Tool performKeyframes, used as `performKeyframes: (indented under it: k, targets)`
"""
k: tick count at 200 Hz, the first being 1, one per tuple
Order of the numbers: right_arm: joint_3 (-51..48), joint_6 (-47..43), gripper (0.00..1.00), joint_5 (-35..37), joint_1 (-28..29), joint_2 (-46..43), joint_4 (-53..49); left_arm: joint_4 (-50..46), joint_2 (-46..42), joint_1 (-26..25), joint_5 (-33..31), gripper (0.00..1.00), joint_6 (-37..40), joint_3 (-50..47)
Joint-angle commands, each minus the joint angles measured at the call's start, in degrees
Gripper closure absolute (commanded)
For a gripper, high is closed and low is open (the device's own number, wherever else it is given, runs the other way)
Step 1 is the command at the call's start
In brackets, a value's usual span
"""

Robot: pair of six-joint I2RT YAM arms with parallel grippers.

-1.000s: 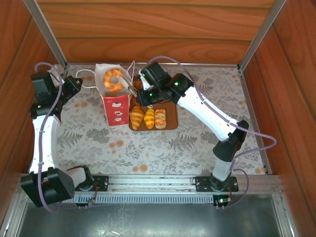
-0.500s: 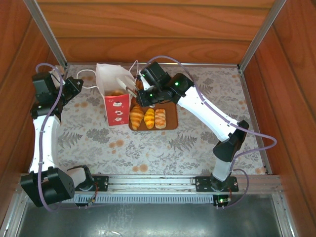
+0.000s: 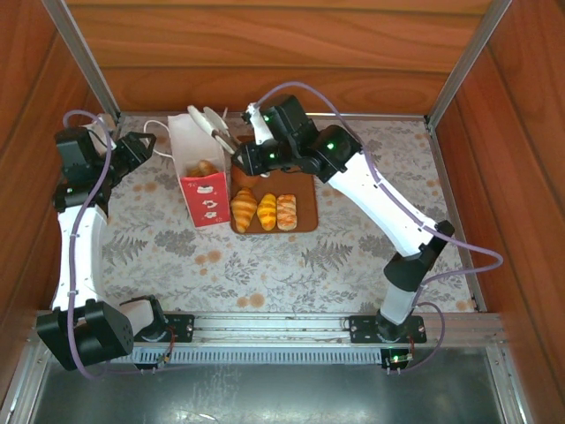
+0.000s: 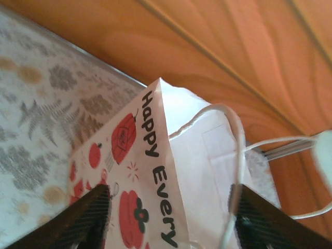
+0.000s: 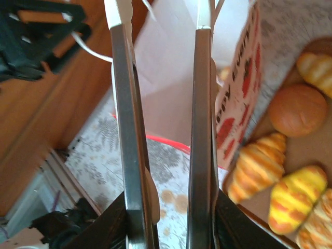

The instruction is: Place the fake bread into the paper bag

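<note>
The paper bag (image 3: 196, 150) stands upright at the back left, its red front (image 4: 119, 207) printed with white drawings. A golden piece of fake bread (image 3: 205, 166) lies inside it. My left gripper (image 3: 146, 147) is open beside the bag, the bag's corner and a white cord handle (image 4: 236, 155) between its spread fingers (image 4: 88, 218). My right gripper (image 5: 168, 225) is shut on the metal tongs (image 3: 217, 129), whose white tips hover empty over the bag's far edge. A croissant (image 3: 244, 210), a yellow roll (image 3: 267, 212), a striped roll (image 3: 287, 212) and a round bun (image 5: 298, 110) rest on the board.
The brown board (image 3: 305, 216) lies just right of the bag. Wooden walls close in the back and both sides, with metal posts (image 3: 84, 62) at the corners. The leaf-patterned cloth (image 3: 265, 265) covers the table in front.
A ring donut held by the tongs over the bag dropped inside. The tongs then rose and swung back-left. My left gripper opened, letting go of the bag.
</note>
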Motion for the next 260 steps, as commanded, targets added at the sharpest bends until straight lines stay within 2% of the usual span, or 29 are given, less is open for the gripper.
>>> performKeyframes:
  k: [1,21,28,47,96,144,164,197,260]
  targets:
    - [2.8,-0.7,0.66,-4.4,-0.9,-4.3,6.9,-0.1,-1.0,-0.1,-0.4,0.26,0.7,2.3]
    - [3.7,-0.8,0.67,-4.9,-1.5,-5.7,8.8,-0.1,-2.1,-0.1,-2.6,0.17,0.5,1.9]
    - [3.6,-0.9,0.68,-4.7,-1.8,-8.2,9.5,-0.1,-2.7,0.0,-3.9,0.11,0.1,1.5]
    - [2.7,-1.8,0.7,-1.8,-2.3,-10.5,10.2,0.0,-4.1,0.4,-6.0,0.0,-0.7,0.5]
    - [-7.7,-1.0,0.7,4.2,-7.4,-19.4,9.0,0.0,-7.2,2.7,-7.5,0.0,-1.4,-2.0]
    - [-24.1,1.2,0.7,4.5,-17.8,-26.5,4.8,1.0,-12.2,2.8,-9.2,0.0,0.2,-6.9]
    - [-29.5,1.6,0.7,2.9,-20.7,-25.9,2.6,1.2,-14.5,2.8,-9.6,0.0,0.8,-9.4]
    - [-34.2,0.9,0.7,-1.9,-22.1,-21.4,0.4,1.8,-17.4,2.7,-9.3,0.0,0.6,-13.3]
    - [-33.4,-2.6,0.7,-6.1,-22.6,-10.6,0.2,6.0,-17.4,2.7,-9.3,0.0,-2.5,-17.5]
